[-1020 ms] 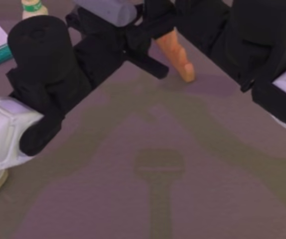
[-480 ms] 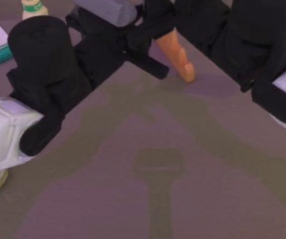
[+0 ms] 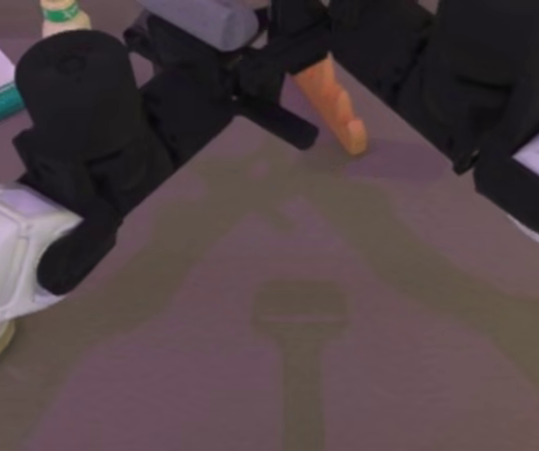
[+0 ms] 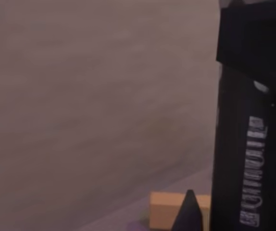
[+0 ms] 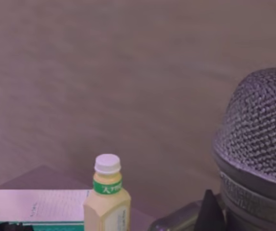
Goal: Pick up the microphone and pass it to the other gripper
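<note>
Right wrist view: microphone [image 5: 258, 144] head just beside right gripper's fingertip [image 5: 208, 209]

My grippers hang over a dull purple-grey table [image 3: 363, 357]. Just beside my left gripper an orange block [image 3: 337, 108] lies on it. Farther out past my right gripper stand 1 yellow bottle [image 5: 107, 198] and 1 green-edged white book [image 5: 34, 206].

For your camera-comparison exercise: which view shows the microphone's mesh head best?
The right wrist view: the microphone fills one side there, its silver mesh weave plain to see. The left wrist view shows only a black lettered handle, and the top view has the microphone mostly hidden among both arms' dark parts.
</note>
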